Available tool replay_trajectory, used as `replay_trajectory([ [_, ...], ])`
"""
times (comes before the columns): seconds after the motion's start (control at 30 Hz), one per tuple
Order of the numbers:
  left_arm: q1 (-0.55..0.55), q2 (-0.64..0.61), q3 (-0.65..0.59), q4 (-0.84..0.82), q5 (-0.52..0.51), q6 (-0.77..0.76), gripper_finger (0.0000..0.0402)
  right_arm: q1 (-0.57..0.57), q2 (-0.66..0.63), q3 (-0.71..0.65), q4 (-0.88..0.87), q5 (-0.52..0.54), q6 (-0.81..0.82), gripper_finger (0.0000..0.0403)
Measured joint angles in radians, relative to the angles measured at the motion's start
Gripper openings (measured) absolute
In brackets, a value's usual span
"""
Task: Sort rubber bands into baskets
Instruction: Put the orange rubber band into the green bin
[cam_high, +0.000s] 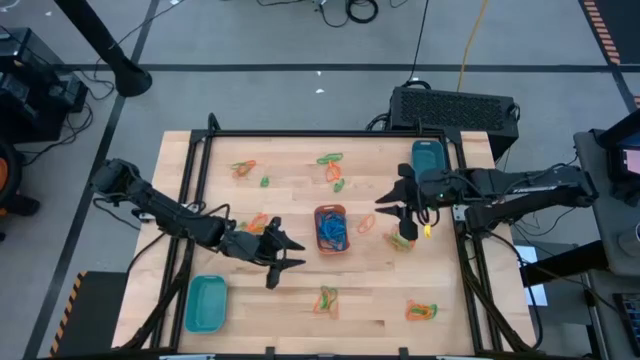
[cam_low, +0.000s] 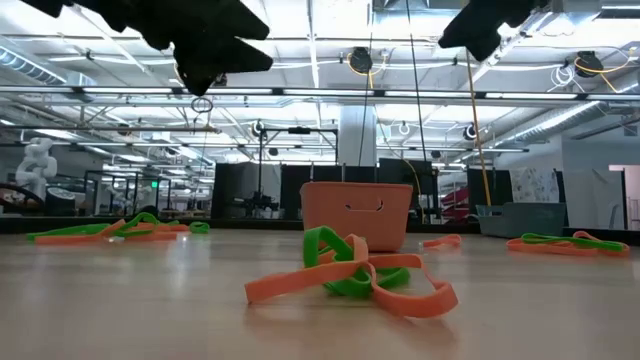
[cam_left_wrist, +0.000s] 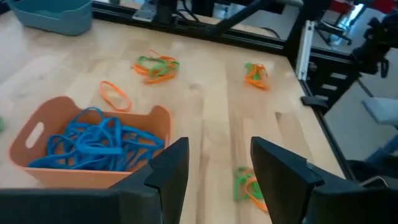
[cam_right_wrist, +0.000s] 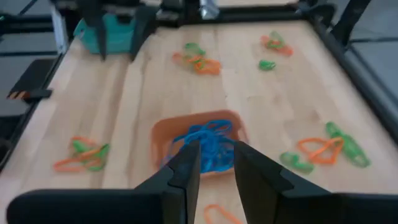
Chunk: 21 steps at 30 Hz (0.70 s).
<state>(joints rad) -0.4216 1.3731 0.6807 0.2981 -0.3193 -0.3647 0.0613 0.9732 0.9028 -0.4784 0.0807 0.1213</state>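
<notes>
The orange basket stands mid-table, full of blue rubber bands. One teal basket sits at the near left and another at the far right. Loose orange and green rubber bands lie in small heaps on the wood. My left gripper hovers left of the orange basket, open and empty. My right gripper hangs high to the basket's right. Its fingers are a narrow gap apart with nothing between them.
More band heaps lie at the far left, far middle, near right and just right of the orange basket. A black frame borders the table. A dark box sits beyond the far edge.
</notes>
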Motion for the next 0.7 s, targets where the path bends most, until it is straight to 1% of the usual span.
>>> replay_trajectory([
  [0.13, 0.014, 0.020, 0.002, 0.024, -0.001, 0.005, 0.0180, 0.048, 0.028, -0.011, -0.038, 0.000, 0.068, 0.0089],
  [0.2, 0.019, 0.031, 0.002, -0.001, 0.000, 0.034, 0.0180, 0.067, 0.041, -0.011, -0.044, 0.000, 0.094, 0.0089],
  [0.27, 0.037, 0.037, 0.002, -0.051, 0.000, 0.025, 0.0180, 0.086, 0.054, -0.011, -0.057, 0.001, 0.120, 0.0089],
  [0.33, 0.070, 0.032, 0.001, -0.155, 0.001, -0.019, 0.0180, 0.103, 0.065, -0.011, -0.051, 0.001, 0.129, 0.0089],
  [0.47, 0.178, 0.000, 0.001, -0.376, 0.000, -0.074, 0.0180, 0.120, 0.081, -0.011, -0.034, 0.001, 0.129, 0.0089],
  [0.6, 0.305, -0.033, 0.001, -0.520, 0.000, -0.076, 0.0180, 0.119, 0.093, -0.011, -0.010, 0.004, 0.125, 0.0089],
  [0.7, 0.421, -0.035, 0.001, -0.628, 0.012, -0.138, 0.0180, 0.119, 0.097, -0.011, -0.009, 0.004, 0.123, 0.0089],
])
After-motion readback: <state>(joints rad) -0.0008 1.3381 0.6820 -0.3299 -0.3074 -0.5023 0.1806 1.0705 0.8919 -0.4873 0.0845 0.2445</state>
